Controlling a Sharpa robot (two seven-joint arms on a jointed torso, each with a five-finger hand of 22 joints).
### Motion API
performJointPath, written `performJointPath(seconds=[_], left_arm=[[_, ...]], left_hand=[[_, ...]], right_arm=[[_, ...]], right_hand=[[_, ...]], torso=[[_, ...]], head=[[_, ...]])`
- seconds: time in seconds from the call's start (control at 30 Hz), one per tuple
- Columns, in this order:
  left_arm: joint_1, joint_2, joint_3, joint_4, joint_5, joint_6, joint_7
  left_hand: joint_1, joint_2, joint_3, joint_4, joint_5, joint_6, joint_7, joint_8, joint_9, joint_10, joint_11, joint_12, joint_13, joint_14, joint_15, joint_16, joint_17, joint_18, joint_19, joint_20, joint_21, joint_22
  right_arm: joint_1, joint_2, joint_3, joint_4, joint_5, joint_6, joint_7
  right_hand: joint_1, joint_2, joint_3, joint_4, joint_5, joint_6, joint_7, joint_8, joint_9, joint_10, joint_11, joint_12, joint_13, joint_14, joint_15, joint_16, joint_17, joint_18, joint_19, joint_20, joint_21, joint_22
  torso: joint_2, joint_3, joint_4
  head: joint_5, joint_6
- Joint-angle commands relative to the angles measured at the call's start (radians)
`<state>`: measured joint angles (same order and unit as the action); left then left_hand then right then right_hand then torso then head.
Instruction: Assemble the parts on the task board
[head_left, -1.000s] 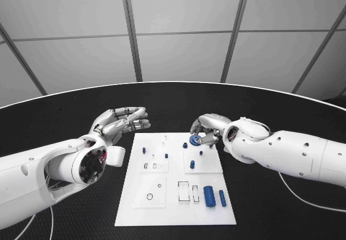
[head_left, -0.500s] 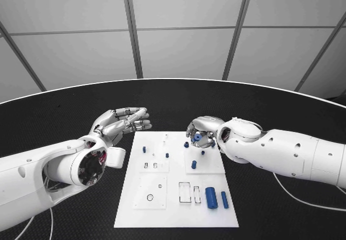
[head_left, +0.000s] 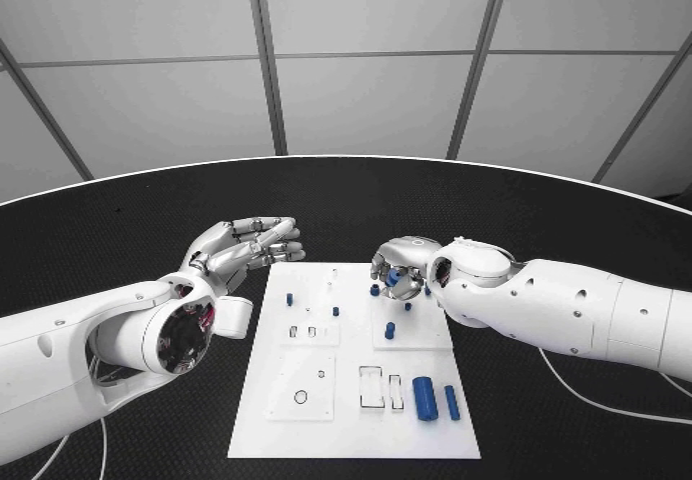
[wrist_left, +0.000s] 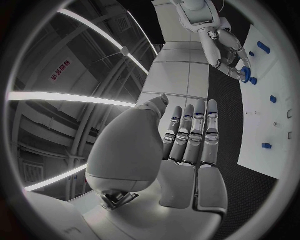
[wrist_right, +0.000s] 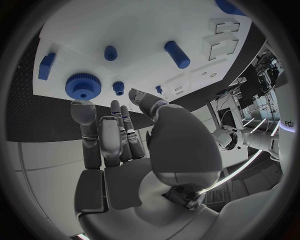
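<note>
Clearly the right hand (head_left: 400, 268) reaches for a blue gear (wrist_right: 82, 86) (wrist view).

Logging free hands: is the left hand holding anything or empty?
Empty: the silver left hand hangs beside the white task board, fingers extended in its wrist view, nothing between them.

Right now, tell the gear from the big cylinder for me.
The gear is a short toothed disc with a hole in its centre; the cylinder is long and smooth. The gear is at the board's far end, just beyond the right hand's fingertips; the cylinder lies flat at the near end, with no hand touching it. Both are blue.
</note>
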<state>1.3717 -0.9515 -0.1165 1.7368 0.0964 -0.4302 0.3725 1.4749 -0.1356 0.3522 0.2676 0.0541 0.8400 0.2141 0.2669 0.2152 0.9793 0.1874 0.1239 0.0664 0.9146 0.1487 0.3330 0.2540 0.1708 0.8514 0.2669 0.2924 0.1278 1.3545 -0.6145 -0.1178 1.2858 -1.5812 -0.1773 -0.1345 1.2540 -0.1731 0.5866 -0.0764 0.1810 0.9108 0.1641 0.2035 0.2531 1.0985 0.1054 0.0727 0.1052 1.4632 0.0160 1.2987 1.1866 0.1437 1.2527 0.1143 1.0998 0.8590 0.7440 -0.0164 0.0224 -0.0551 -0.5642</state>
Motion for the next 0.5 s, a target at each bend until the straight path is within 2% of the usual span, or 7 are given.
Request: performJointPath(seconds=[0.03,0.23,0.3,0.5], left_arm=[[0.001,0.0,0.0,0.001,0.0,0.0,0.0],[0.002,-0.001,0.0,0.003,0.0,-0.001,0.0],[0.003,0.0,0.0,0.003,0.0,-0.001,0.0],[0.005,-0.001,0.0,0.005,0.0,-0.002,0.0]], left_hand=[[-0.005,-0.008,-0.002,0.007,-0.004,0.004,0.028,-0.006,-0.001,0.006,0.003,-0.005,-0.001,-0.008,0.001,-0.007,0.001,0.013,0.007,0.001,0.005,-0.001],[-0.006,-0.008,-0.002,0.007,-0.004,0.004,0.029,-0.006,-0.001,0.006,0.003,-0.005,-0.001,-0.008,0.001,-0.007,0.001,0.013,0.007,0.001,0.005,-0.001],[-0.006,-0.008,-0.002,0.007,-0.004,0.004,0.029,-0.006,-0.001,0.006,0.003,-0.005,-0.001,-0.008,0.001,-0.007,0.001,0.013,0.007,0.001,0.005,-0.001],[-0.006,-0.008,-0.002,0.007,-0.004,0.004,0.029,-0.006,-0.001,0.006,0.003,-0.005,-0.001,-0.008,0.001,-0.007,0.001,0.013,0.007,0.001,0.005,-0.001]], right_arm=[[0.0,0.006,0.0,-0.006,-0.002,0.003,-0.004],[0.0,0.017,0.0,-0.019,-0.003,0.0,-0.006],[0.0,0.021,0.0,-0.023,-0.003,-0.002,-0.007],[0.002,0.03,0.0,-0.034,-0.004,-0.003,-0.01]], right_hand=[[-0.001,-0.004,0.0,0.007,-0.005,-0.005,-0.001,-0.002,0.001,0.001,-0.002,0.0,0.001,0.048,0.0,0.007,0.004,-0.013,0.008,0.001,0.006,0.004],[-0.005,-0.002,0.0,0.013,-0.005,-0.003,-0.001,0.0,0.004,0.004,-0.003,0.003,0.003,0.048,0.0,0.013,0.008,-0.013,0.011,0.001,0.011,0.011],[-0.005,0.0,0.001,0.016,-0.004,-0.003,-0.001,0.001,0.005,0.007,-0.003,0.005,0.004,0.048,-0.001,0.017,0.012,-0.014,0.012,0.001,0.014,0.014],[-0.005,0.001,0.003,0.018,-0.004,-0.002,-0.002,0.003,0.007,0.012,-0.004,0.007,0.005,0.048,-0.001,0.02,0.015,-0.014,0.014,0.001,0.017,0.019]], torso=[[0.006,0.0,0.0017],[0.01,-0.0011,0.0022],[0.012,-0.0003,0.0027],[0.017,-0.0009,0.0064]], head=[[-0.001,0.002],[0.0,0.004],[0.001,0.004],[0.001,0.004]])
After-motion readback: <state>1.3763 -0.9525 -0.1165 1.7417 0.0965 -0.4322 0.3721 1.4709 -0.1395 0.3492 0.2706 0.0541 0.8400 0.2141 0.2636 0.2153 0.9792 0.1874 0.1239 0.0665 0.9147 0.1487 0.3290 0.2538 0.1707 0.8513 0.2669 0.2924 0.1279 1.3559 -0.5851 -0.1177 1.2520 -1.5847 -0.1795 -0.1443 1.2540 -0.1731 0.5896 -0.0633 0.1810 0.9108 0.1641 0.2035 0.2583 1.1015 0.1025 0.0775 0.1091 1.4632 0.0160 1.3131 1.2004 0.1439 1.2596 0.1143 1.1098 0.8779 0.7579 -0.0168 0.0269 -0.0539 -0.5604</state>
